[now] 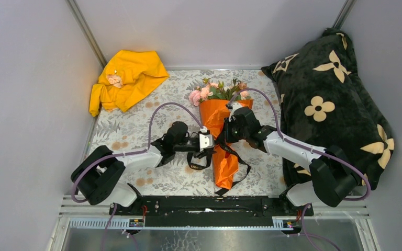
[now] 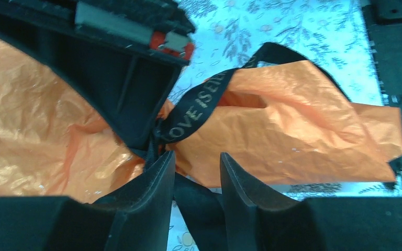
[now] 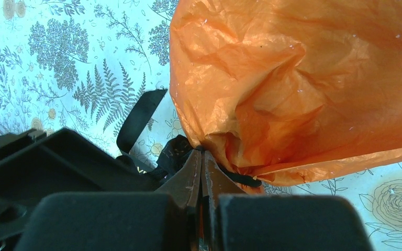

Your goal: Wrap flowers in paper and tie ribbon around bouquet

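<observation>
Top external shows the bouquet [image 1: 214,117] lying mid-table, flowers [image 1: 209,91] toward 12 o'clock and orange paper [image 1: 225,167] tapering toward 6, with the left gripper [image 1: 209,140] at its waist from 9 o'clock and the right gripper [image 1: 229,130] from 3. Left wrist shows the left claw released, fingers apart, the ribbon [image 2: 201,102] passing the gap and running toward 1 o'clock over the paper. Right wrist shows the right claw clenched on the ribbon at the paper's pinched waist, a loose end trailing toward 10 o'clock.
</observation>
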Controlling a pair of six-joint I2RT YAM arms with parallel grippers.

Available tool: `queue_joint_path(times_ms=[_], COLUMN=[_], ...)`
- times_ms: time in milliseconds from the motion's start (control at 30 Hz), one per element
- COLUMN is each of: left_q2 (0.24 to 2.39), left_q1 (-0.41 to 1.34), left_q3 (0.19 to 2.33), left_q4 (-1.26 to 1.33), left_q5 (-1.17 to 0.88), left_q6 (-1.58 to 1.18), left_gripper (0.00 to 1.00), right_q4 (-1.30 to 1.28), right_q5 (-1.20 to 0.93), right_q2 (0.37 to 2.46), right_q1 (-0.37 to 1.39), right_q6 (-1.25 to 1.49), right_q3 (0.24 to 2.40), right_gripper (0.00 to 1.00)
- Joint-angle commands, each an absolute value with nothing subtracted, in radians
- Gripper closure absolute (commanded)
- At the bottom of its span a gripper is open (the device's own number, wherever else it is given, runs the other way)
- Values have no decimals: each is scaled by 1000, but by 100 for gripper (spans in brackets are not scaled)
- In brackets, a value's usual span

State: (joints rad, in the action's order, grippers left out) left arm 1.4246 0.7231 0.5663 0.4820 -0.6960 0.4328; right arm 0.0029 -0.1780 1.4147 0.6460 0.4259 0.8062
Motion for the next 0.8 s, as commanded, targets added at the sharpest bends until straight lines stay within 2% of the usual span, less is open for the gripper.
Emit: queue_joint_path(times_ms=[0,467,633,767], left_q2=[1462,1510,1518,1528], left_q1=[727,732,733,732], left_q3=[601,606,610,613], left_q4=[627,631,618,622], left_q5=[-577,-555,-568,-576], left_q6=[441,529,554,568], left_gripper=[57,62,56,61], right_q4=[68,63,59,53], right_q5=[-203,-224,-230,-231], right_q2=[1370,1370,1373,1372], right_q1=[648,648,648,649], right_q6=[443,435,430,423], right_q3=[798,796,795,802], right_gripper=[100,100,100,100])
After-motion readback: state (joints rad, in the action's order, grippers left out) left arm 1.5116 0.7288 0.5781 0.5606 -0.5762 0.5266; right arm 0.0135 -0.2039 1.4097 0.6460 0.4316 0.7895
